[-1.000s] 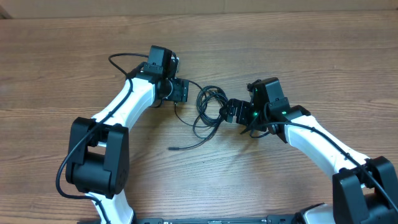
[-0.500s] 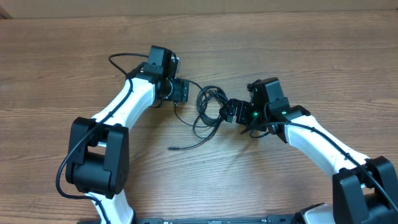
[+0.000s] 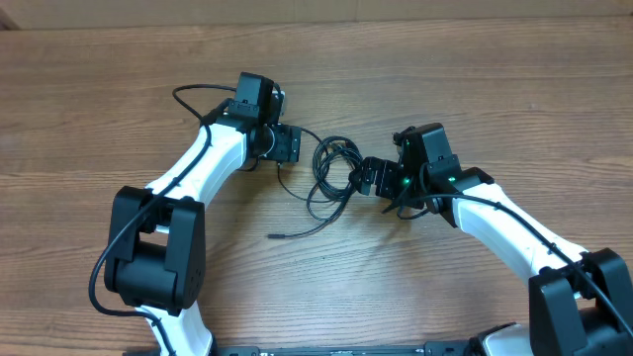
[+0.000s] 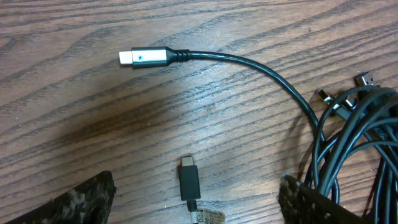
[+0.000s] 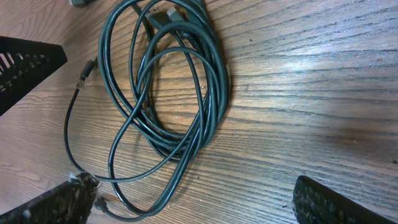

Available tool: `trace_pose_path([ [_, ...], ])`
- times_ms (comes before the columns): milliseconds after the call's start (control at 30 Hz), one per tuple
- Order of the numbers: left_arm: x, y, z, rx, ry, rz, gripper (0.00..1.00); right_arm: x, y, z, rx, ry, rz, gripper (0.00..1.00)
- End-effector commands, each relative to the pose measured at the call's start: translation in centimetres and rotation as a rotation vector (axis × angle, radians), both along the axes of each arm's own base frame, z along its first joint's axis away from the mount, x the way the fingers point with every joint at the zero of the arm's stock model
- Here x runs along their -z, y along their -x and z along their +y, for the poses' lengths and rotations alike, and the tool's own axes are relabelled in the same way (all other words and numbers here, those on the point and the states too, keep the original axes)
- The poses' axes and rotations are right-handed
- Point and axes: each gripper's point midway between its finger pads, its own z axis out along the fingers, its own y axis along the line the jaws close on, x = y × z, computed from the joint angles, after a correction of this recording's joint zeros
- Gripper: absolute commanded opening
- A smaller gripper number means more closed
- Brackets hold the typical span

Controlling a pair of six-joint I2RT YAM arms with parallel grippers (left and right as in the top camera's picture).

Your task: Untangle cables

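Though coiled, cables (image 3: 329,181) lengthwise far-to-near.

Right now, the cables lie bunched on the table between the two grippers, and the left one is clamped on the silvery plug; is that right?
Not quite: the left wrist view shows the left gripper open, with the silvery plug lying free on the table ahead of it. The rest stands.
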Motion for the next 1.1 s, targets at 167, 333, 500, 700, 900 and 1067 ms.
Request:
trace_pose_path([
  [167, -1.1, 0.0, -1.2, 0.026, 0.058, -0.013, 0.84, -0.1, -0.2, 0.3, -0.004, -0.004, -0.006, 1.00],
  [333, -1.2, 0.0, -1.4, 0.035, 0.061, -0.015, 0.89, -0.1, -0.2, 0.3, -0.004, -0.004, -0.006, 1.00],
  [500, -2.1, 1.0, -4.5, 0.230, 0.190, -0.027, 0.90, -0.1, -0.2, 0.3, -0.004, -0.004, -0.006, 1.00],
  [700, -2.9, 2.0, -6.5, 0.332, 0.282, -0.026, 0.88, -0.1, -0.2, 0.3, -0.003, -0.004, -0.005, 1.00],
  [900, -3.0, 2.1, -7.1, 0.343, 0.282, -0.035, 0.87, -0.3, -0.1, 0.6, 0.013, -0.031, 0.012, 1.00],
  [1067, -2.4, 2.8, -9.0, 0.387, 0.271, -0.037, 0.78, -0.8, -0.8, 0.9, 0.050, -0.064, 0.003, 1.00],
])
